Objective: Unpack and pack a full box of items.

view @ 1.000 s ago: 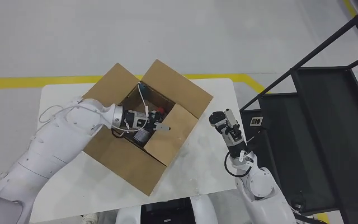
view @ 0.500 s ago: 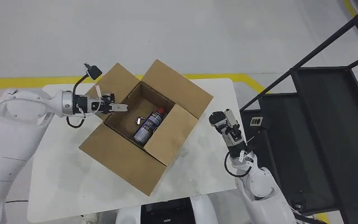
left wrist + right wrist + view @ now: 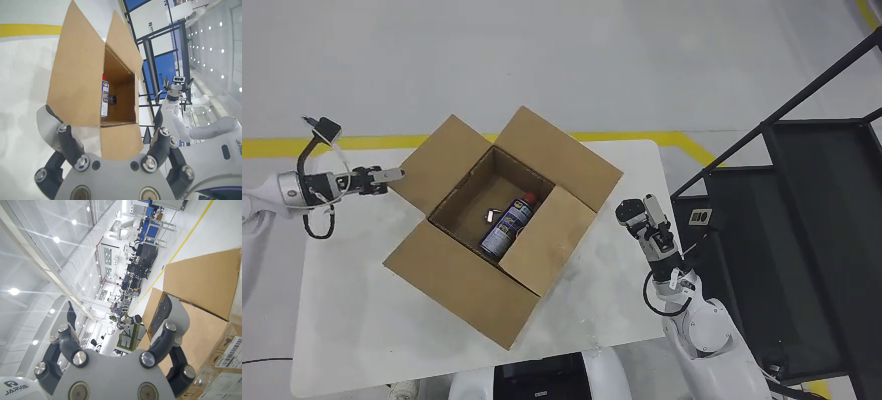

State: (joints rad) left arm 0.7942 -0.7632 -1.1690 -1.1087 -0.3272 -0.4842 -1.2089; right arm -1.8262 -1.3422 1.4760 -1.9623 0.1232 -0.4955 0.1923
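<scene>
- The left gripper (image 3: 102, 125) has its grey-tipped fingers (image 3: 45, 121) spread wide, with nothing between them.
- It hangs over the far left part of the white table (image 3: 362, 300), near the outer flap of the open brown cardboard box (image 3: 457, 290) but not touching it.
- The right gripper (image 3: 119, 308) also has its ribbed fingers (image 3: 170, 309) wide apart and empty.
- It sits at the table's right edge, beside the box and apart from it.
- Inside the box, a blue-and-yellow spray can with a red cap (image 3: 508, 226) lies on its side on the bottom.
- A small black cylindrical part (image 3: 112, 99) rests just beside the can.
- All four box flaps stand open.
</scene>
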